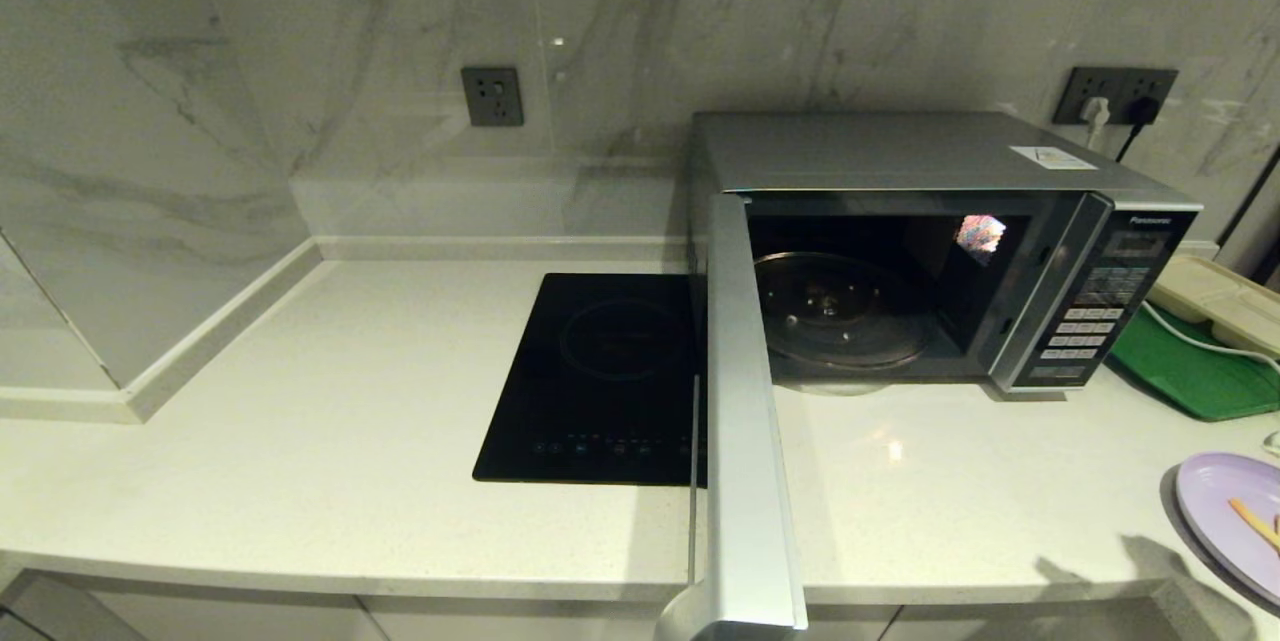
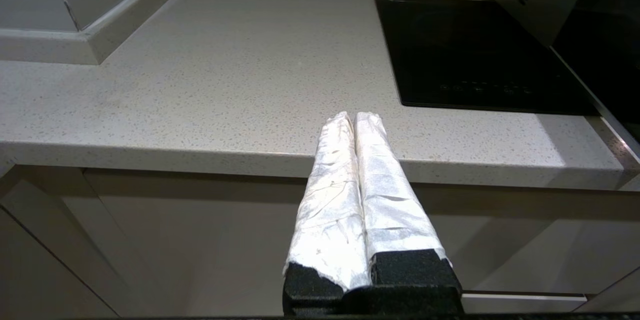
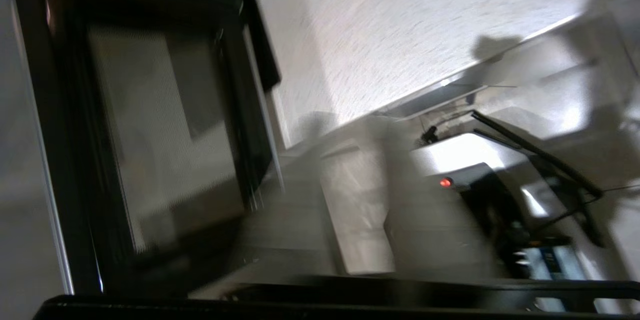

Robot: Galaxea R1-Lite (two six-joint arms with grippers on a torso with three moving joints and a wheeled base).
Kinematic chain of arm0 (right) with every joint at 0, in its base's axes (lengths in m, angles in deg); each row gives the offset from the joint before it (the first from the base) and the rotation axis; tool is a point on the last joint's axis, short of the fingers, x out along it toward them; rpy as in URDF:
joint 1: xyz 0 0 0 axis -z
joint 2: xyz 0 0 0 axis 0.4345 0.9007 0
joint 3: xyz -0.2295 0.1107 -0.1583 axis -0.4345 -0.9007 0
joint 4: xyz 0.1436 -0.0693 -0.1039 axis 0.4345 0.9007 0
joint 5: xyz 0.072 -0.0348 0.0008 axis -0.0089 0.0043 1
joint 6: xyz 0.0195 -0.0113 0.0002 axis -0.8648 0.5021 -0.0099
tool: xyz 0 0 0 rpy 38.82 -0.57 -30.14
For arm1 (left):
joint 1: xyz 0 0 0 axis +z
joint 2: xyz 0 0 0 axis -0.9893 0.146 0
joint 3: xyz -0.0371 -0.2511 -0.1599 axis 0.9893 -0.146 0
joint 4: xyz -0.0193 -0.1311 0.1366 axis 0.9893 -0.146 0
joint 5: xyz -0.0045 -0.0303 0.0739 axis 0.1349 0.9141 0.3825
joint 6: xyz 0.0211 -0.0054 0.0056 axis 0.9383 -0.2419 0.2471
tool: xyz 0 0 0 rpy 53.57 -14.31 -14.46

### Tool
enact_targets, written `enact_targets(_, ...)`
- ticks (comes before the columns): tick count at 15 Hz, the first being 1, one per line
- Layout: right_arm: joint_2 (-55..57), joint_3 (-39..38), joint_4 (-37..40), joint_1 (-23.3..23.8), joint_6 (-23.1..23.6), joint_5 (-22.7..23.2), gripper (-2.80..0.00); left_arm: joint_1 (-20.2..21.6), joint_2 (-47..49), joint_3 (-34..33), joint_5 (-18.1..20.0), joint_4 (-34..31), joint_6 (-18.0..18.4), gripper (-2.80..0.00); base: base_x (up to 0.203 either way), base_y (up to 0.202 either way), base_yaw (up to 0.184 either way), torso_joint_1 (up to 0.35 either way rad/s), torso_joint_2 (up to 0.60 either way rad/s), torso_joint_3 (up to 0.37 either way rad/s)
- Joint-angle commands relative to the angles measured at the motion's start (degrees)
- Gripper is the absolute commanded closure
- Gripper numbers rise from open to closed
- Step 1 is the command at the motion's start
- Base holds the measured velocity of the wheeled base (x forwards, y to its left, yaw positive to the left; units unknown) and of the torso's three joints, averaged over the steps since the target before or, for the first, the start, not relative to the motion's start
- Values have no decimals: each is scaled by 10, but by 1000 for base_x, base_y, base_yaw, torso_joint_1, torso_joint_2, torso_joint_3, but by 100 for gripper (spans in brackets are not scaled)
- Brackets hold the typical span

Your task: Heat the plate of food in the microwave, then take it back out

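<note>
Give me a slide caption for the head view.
Microwave door swung open, turntable bare; plate of food waits on the counter at right.

left gripper (image 2: pixel 355 118): parked low, pointing forward and slightly downward; its two white-wrapped fingers (image 2: pixel 330 200) lie pressed together along their whole length, nothing between them. black finger mounts visible at the base. left arm not visible from the head view. right gripper: no fingers discernible in the right wrist view, which is smeared; right arm absent from the head view
</note>
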Motion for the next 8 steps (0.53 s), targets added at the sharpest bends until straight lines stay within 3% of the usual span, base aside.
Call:
enact_targets(1, -19, 49, 19, -136, -10, -50, 0, 0, 0, 0, 0, 0, 0, 0, 0, 0, 0, 0, 0, 0)
enact_targets(5, 51, 206, 43, -369, -59, -198, 0, 0, 0, 0, 0, 0, 0, 0, 0, 0, 0, 0, 0, 0)
enact_targets(8, 152, 331, 64, -510, -81, -316, 0, 0, 0, 0, 0, 0, 0, 0, 0, 0, 0, 0, 0, 0)
